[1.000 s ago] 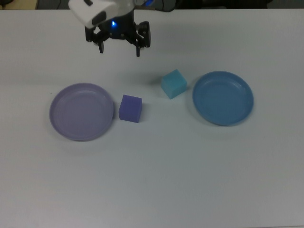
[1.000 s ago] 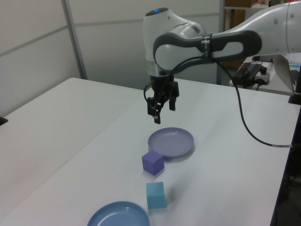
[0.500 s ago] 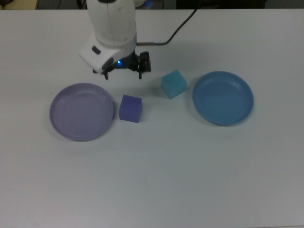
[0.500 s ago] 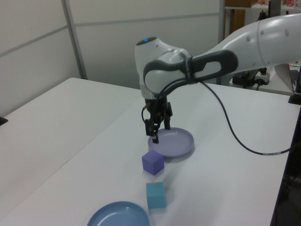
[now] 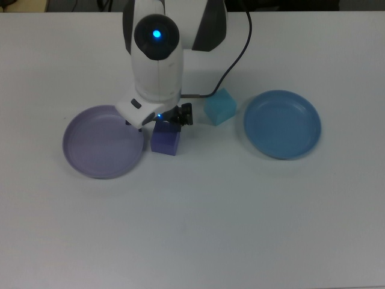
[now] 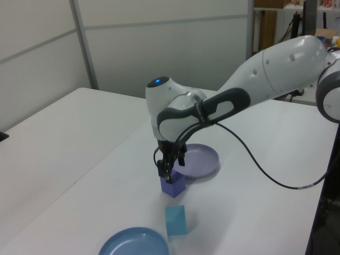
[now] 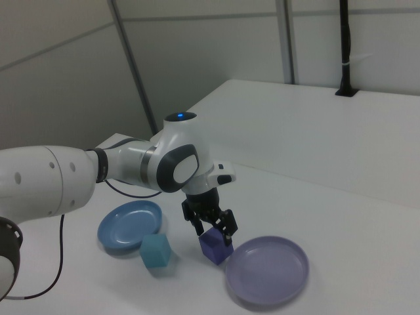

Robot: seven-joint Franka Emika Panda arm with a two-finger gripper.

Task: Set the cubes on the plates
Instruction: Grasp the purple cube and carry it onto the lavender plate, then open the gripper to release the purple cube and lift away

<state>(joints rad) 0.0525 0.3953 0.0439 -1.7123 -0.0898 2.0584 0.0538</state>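
The gripper (image 7: 213, 234) points straight down, its fingers spread apart on either side of the purple cube (image 7: 214, 248), not visibly clamping it. In the top view the lavender plate (image 5: 90, 156) sits just left of that cube; the cyan cube (image 5: 220, 107) and blue plate (image 5: 283, 144) lie right, with bare table (image 5: 198, 229) nearer

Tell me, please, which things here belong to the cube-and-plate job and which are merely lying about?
Job: purple cube, cyan cube, lavender plate, blue plate, gripper at the purple cube.
Lying about: only the arm's black cable; table otherwise bare.
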